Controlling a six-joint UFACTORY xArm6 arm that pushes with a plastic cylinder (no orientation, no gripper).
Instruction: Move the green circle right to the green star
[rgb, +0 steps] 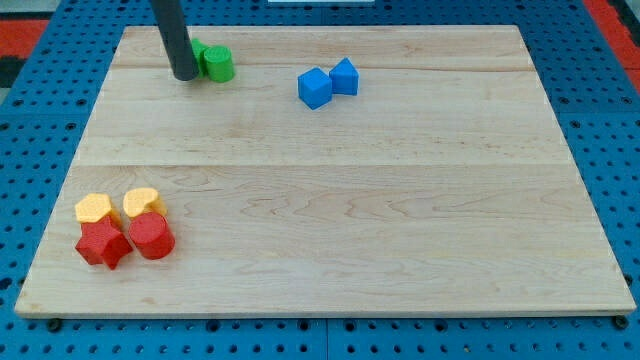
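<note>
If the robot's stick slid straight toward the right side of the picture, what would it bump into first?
My tip would most likely meet the green star first; it sits right beside the tip on the view's right, seemingly touching. Another green block, the circle, lies just to its right.

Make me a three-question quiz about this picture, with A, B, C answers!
1. Where are the blue blocks?
A. view's top
B. view's bottom left
C. view's bottom right

2. How many red blocks?
A. one
B. two
C. four

3. My tip is
A. among the yellow blocks
B. right beside the green blocks
C. off the board

Answers: 1 A, they sit near the top edge. 2 B, two lie under the yellow pair. 3 B, the rod's end stands at the green blocks' left side.
</note>
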